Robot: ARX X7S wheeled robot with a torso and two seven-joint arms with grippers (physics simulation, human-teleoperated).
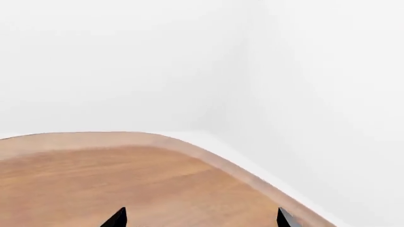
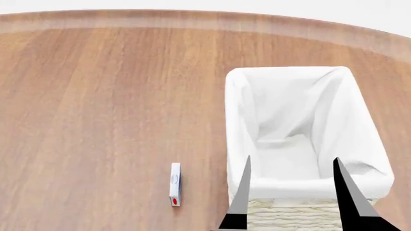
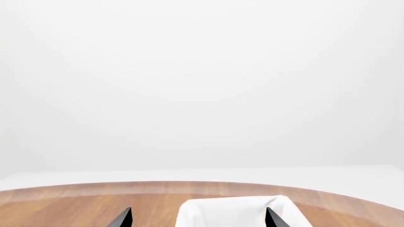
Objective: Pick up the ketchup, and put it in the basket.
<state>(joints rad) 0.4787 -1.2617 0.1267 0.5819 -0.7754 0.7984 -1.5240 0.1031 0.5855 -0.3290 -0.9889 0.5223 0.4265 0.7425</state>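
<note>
Where the head view is taken, the basket (image 2: 308,139) is seen at right of centre on the wooden table (image 2: 96,96), its liner holding nothing visible. The right gripper (image 2: 292,180) is held spread over its near rim. The left gripper (image 1: 200,218) is likewise spread. A small white box (image 2: 175,184) lies left of the basket. The ketchup is that small box.

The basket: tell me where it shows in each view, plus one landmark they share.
Head view: the basket fills the lower right, behind the right hand.
Right wrist view: its white-lined rim peeks up at bottom centre.
Left wrist view: not in it.
Shared landmark: the wooden table, whose curved edge shows in all three.
</note>
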